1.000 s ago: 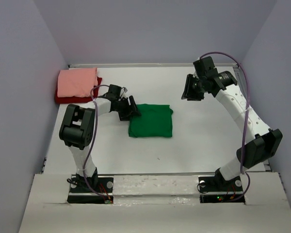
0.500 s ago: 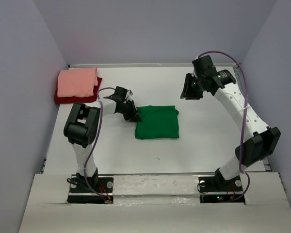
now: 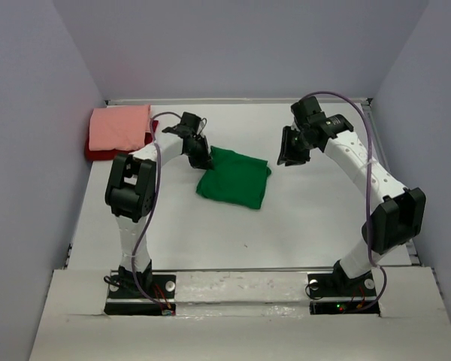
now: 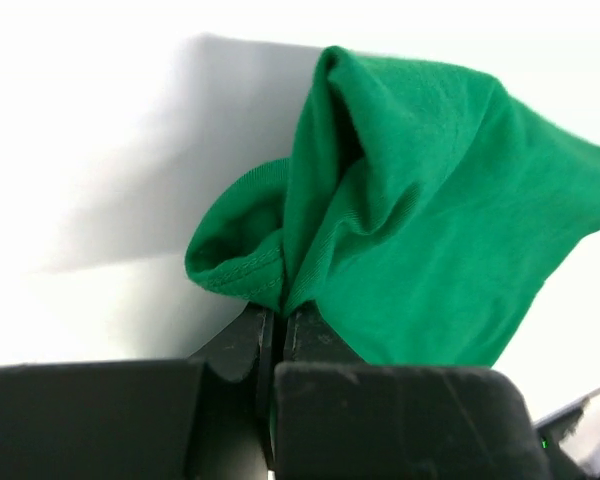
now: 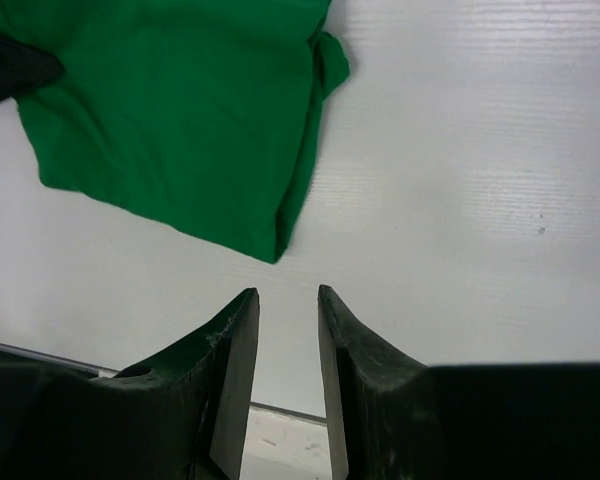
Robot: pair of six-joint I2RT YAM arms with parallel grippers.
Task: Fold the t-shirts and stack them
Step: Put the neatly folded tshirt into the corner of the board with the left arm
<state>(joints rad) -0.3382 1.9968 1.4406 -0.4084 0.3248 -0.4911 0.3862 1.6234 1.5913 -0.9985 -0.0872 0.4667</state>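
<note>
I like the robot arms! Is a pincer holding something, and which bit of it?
The left pincer is shut on the green t-shirt, pinching a bunched fold at its edge. The right pincer is open and holds nothing.

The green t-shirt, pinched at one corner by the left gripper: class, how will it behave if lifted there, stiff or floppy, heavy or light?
Probably floppy: the green t-shirt bunches into soft folds where the left gripper pinches it. Likely light for its size, being thin knit cloth. Its folded layers may well sag open, since only one corner is held.

Lab test cell: white table [image 3: 308,218], plain walls [image 3: 248,45]
</note>
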